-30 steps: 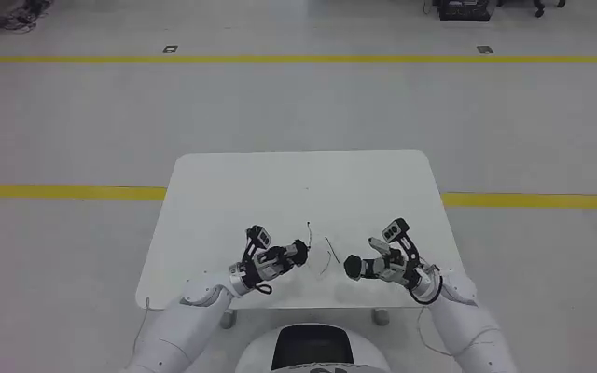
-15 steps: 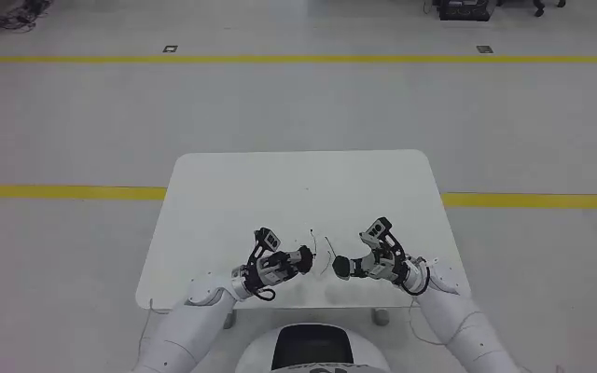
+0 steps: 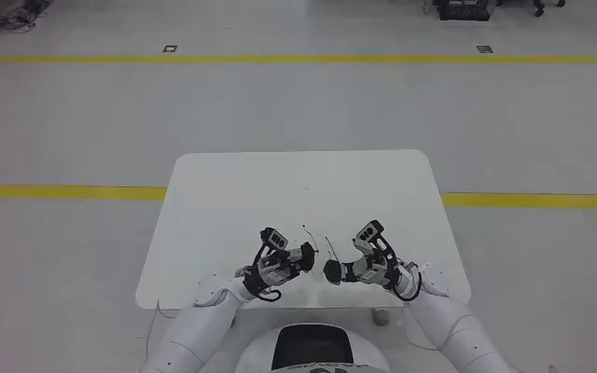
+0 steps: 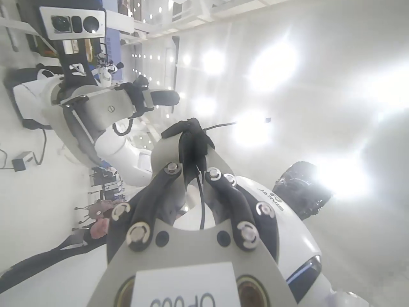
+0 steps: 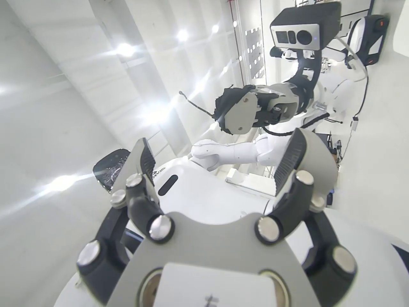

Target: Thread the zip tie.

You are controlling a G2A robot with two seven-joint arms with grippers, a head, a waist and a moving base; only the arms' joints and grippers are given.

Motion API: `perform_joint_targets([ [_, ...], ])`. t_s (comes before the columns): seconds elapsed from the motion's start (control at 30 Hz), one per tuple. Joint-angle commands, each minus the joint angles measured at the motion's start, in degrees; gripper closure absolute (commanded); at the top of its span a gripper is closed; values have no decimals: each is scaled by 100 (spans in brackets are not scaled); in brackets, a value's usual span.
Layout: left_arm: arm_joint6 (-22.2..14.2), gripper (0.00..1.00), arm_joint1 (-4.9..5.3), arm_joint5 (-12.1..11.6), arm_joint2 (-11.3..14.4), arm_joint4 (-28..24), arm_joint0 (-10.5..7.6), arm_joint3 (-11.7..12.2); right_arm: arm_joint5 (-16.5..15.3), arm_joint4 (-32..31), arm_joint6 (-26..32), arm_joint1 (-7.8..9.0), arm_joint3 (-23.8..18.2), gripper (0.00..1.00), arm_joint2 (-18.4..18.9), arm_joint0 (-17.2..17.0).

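Observation:
A thin black zip tie is pinched in my left gripper, which is shut on it. The strap runs back between the fingers, and its small head sticks out free in the air. From above, the left gripper is held over the table's near edge, with the zip tie rising from it. My right gripper faces it, a short gap away. In the right wrist view the right gripper is open and holds nothing; the left gripper and the zip tie lie beyond it.
The white table has bare surface behind and beside both grippers. A second thin dark strand shows between the grippers; I cannot tell whether it lies on the table. Yellow floor lines run past the table.
My right gripper has moved left toward the left gripper, closing most of the gap. The left gripper shifted slightly right with the zip tie still in it.

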Motion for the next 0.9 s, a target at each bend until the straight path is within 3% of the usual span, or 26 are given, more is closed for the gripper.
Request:
perform_joint_targets([
  [0.0, -26, 100, -56, 0, -40, -19, -4, 53, -49, 91, 0, 9, 11, 0, -91, 25],
  [0.13, -109, 100, -175, 0, -179, -48, 55, 40, 61, 171, 0, 22, 40, 0, -265, 105],
  [0.87, -109, 100, -175, 0, -179, -48, 55, 40, 61, 171, 0, 22, 40, 0, -265, 105],
])
